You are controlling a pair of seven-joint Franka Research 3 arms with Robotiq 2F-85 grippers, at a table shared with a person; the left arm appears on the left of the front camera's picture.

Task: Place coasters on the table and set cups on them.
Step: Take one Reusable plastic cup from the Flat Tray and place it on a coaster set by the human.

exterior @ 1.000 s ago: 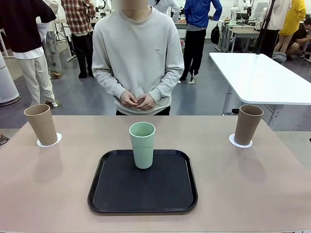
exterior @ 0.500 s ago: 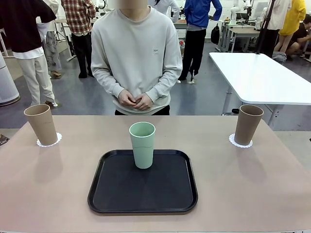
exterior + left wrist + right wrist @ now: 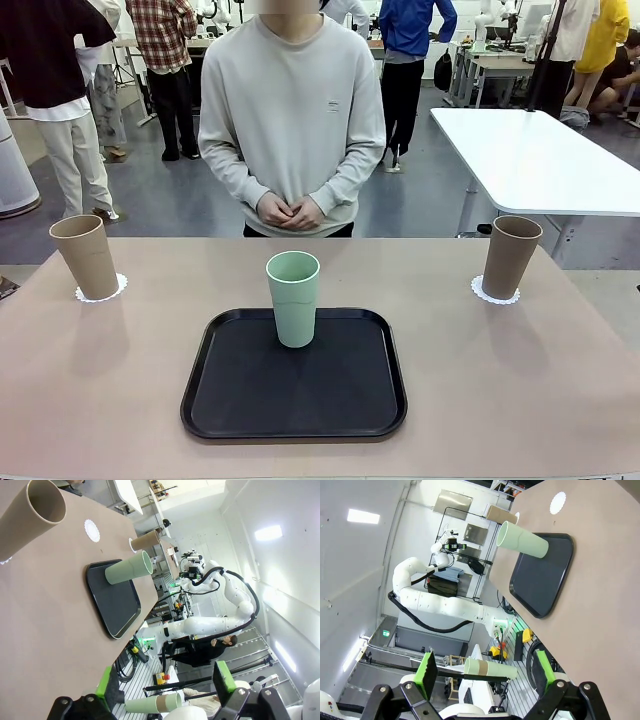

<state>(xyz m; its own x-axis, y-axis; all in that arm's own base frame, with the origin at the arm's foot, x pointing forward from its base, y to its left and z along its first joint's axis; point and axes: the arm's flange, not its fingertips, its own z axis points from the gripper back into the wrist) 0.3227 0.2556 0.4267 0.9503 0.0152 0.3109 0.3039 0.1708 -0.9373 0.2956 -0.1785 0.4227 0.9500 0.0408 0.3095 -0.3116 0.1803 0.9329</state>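
Mint cup (image 3: 293, 297) on tray (image 3: 300, 390); left tool (image 3: 164, 677), right tool (image 3: 484, 665) both wide open, empty; I should set it upright, centred, on far coaster (image 3: 558, 501).

On my front camera, the left tan cup (image 3: 87, 257) stands upright on the lacy white left coaster (image 3: 118, 290) and the right tan cup (image 3: 511, 257) on the right coaster (image 3: 482, 294), at the beige worktop's (image 3: 500, 380) far corners. The mint cup (image 3: 293, 298) stands upright on the black tray (image 3: 250, 400); the third coaster (image 3: 92, 530) lies bare beyond it.
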